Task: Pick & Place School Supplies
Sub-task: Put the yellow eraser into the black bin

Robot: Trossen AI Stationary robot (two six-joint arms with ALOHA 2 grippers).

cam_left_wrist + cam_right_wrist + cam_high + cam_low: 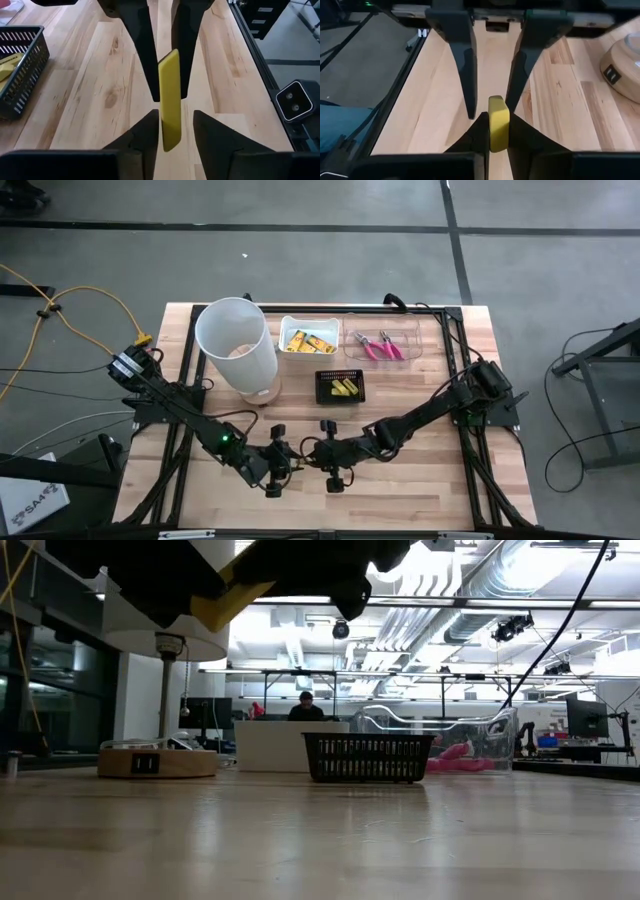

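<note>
A light wooden table (420, 480) is shown, on which a white bin (236, 348), white tray (308, 340), clear tray (383, 345) and black basket (341, 387) are set.

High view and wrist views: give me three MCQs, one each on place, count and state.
1. Where do the pliers lie?
A. in the black basket
B. in the clear tray
C. in the white bin

2. How many pink-handled pliers are there?
A. one
B. two
C. three

3. What clamps the yellow packet?
A. the left gripper alone
B. the right gripper alone
C. nothing, it lies on the table

Answers:
1 B: the pliers sit inside the clear tray at the table's back right.
2 B: two pink-handled pairs show side by side there.
3 B: the right gripper pinches the packet in the air, while the left gripper has its fingers spread around it, with a gap on one side.
</note>
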